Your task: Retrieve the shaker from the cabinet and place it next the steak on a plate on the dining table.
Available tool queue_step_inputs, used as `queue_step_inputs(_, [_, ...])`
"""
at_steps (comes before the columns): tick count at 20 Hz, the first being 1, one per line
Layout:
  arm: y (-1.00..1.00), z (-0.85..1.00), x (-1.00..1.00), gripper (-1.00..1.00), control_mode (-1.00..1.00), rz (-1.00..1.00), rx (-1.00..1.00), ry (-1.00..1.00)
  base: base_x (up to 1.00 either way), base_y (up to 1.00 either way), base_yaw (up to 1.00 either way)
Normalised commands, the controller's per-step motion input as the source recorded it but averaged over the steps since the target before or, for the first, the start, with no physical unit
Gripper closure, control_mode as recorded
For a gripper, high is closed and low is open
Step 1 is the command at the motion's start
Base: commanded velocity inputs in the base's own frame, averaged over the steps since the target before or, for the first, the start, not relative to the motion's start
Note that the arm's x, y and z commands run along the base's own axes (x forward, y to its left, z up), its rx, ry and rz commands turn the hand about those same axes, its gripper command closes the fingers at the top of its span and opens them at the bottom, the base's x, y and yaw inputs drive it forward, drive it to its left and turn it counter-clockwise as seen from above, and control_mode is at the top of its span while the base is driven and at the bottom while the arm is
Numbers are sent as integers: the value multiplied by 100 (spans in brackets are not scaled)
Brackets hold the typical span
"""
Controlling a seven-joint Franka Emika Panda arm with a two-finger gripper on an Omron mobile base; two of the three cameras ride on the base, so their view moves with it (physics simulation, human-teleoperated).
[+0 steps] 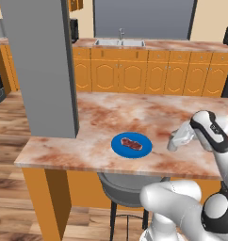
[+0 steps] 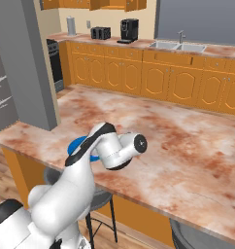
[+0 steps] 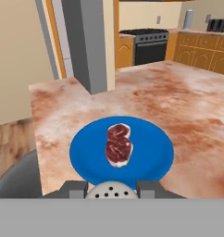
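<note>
Perforated and pale, the shaker's cap (image 3: pixel 110 191) sat pinched between the gripper's (image 3: pixel 110 189) dark fingertips (image 3: pixel 77 187), which were closed on the shaker, poised just short of the blue plate (image 3: pixel 151 139) on the dining table (image 3: pixel 192 115). Placing it well likely meant lowering it upright onto a bare patch of the plate beside the steak (image 3: pixel 118 145), then releasing gently.

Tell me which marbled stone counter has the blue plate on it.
The near dining table by the grey pillar bears the flat round blue plate; the far counter holds the sink.
</note>
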Motion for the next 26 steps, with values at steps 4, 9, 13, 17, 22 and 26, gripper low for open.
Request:
queue_step_inputs(4, [0,-25,20,100,-100,0,0,0,0,0,0])
queue_step_inputs(9, [0,-23,23,100,-100,0,0,0,0,0,0])
queue_step_inputs(13, [-1,-18,19,100,-100,0,0,0,0,0,0])
queue_step_inputs(17, [-6,-16,14,100,-100,0,0,0,0,0,0])
queue_step_inputs(22, [-9,-17,8,100,-100,0,0,0,0,0,0])
queue_step_inputs(26, [-11,-16,3,100,-100,0,0,0,0,0,0])
